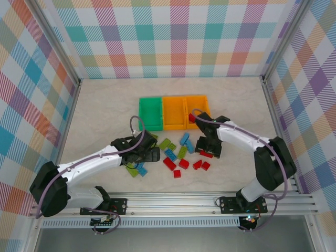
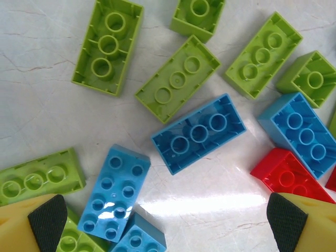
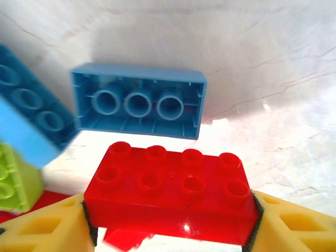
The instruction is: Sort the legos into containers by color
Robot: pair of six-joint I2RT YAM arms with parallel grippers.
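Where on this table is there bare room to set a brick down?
Bare table runs between the bins and the back wall, left of the green bin, right of the end orange bin, and along the near rail. Crowded: the lego pile between left gripper and right gripper, which grips a red brick.

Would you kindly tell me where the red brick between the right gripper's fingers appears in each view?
Top external: the red brick sits at the right edge of the loose legos, under the right gripper.
Right wrist: lower centre, clamped between the yellow fingers.
Left wrist: another red brick lies lower right; I cannot tell whether it is the same.
Shared landmark: the pale marbled table.
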